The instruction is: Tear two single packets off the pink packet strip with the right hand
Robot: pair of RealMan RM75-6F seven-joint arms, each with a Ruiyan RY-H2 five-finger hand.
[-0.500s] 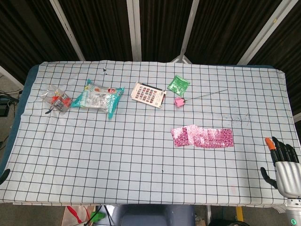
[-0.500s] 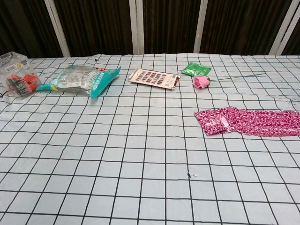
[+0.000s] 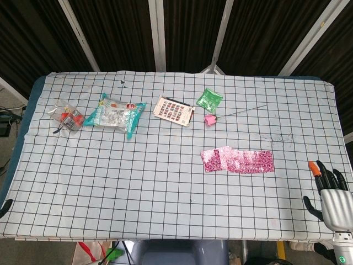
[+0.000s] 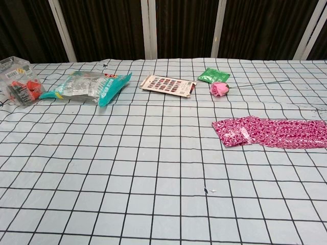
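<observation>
Two cameras cover this moment, and the head view shows the most. From above, the pink packet strip (image 3: 237,160) lies flat and whole on the right half of the checked surface (image 3: 165,182), running left to right, with what looks like a fold or overlap toward its left end. No packet sits apart from it, so I judge that no tearing has begun. The right hand (image 3: 332,194) is at the lower right corner, by the surface's edge and well apart from the strip. Its fingers (image 3: 325,178) are spread and hold nothing, one tip marked orange; it looks parked rather than reaching. Of the left hand only a black fingertip is visible, at the left edge. Along the far side lie things the task does not need: a clear box with orange contents (image 3: 66,117), a teal-edged snack bag (image 3: 115,115), a printed card (image 3: 173,111), a green sachet (image 3: 209,99) and a pink rose on a thin stem (image 3: 210,119). They are far enough back that a reach to the strip would not meet them.

From the chest view, no hand appears at all. The strip (image 4: 271,132) stretches to the right border of the picture, its left end nearest the middle, resting flat. Being thin and limp, it will probably need pinning or a firm pinch near a seam before a packet parts cleanly.
</observation>
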